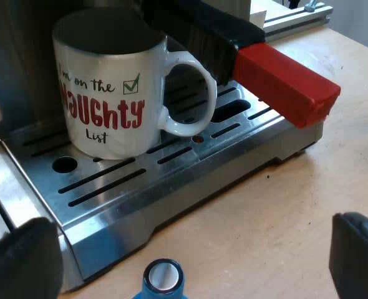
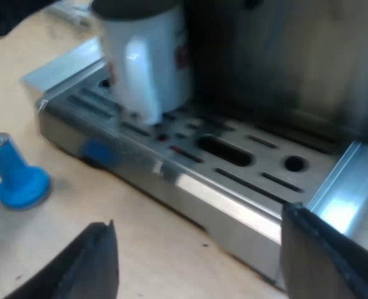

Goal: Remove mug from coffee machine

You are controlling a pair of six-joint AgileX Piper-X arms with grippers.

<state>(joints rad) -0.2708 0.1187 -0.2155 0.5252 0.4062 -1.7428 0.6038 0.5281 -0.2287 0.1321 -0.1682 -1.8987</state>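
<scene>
Standing upright on the espresso machine's drip tray (image 1: 171, 180), mug (image 1: 112, 87): white glazed ceramic, probably rigid, fairly heavy, slick, breakable; best gripped across its side loop handle (image 1: 210, 93); left end effector (image 1: 190, 249) and right end effector (image 2: 203, 249) both spread apart, empty, near tray.

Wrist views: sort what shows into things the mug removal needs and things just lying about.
For the job: mug on the espresso machine's drip tray; left gripper, open; right gripper, open.
Lying about: blue tamper on the table; holder handle with red end, at the machine's front.
</scene>
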